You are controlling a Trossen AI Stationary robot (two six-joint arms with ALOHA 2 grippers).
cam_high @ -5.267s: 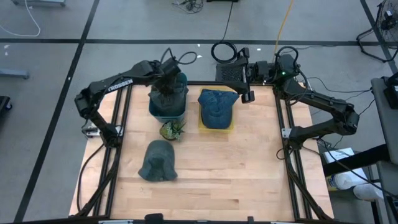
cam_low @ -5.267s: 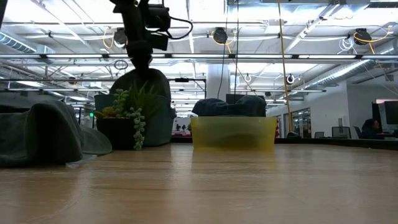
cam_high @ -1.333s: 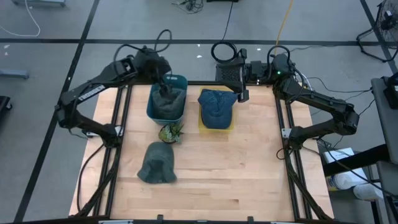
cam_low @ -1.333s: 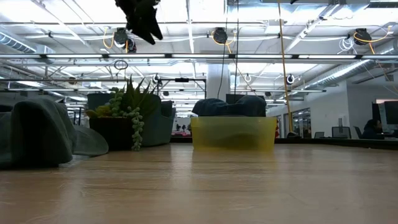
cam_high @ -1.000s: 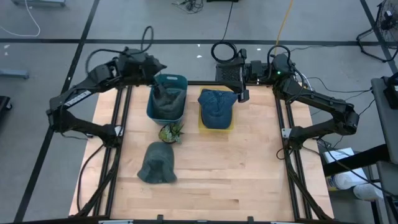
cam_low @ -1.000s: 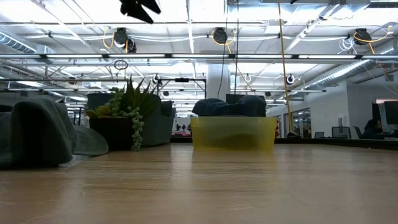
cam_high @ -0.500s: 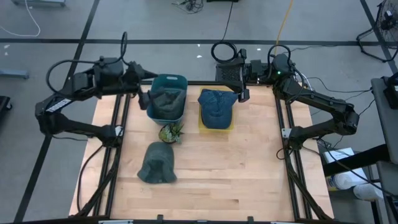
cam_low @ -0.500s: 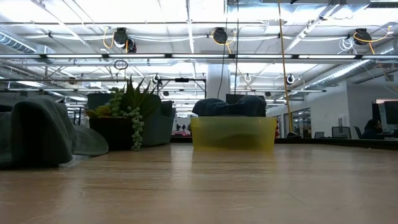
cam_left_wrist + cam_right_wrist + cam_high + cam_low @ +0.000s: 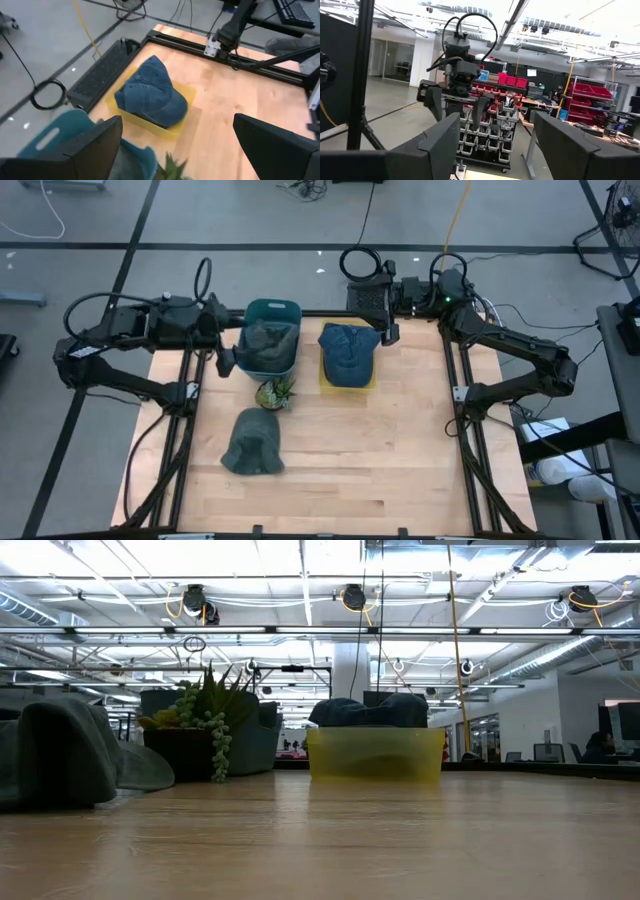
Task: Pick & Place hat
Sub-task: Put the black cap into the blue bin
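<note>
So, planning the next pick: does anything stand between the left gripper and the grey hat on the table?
Nothing visible: bare table separates the open left gripper from the grey hat; the potted succulent sits just beside that line.

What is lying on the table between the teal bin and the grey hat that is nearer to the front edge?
In the high view, a small potted plant stands between the teal bin and the grey hat on the table.
</note>
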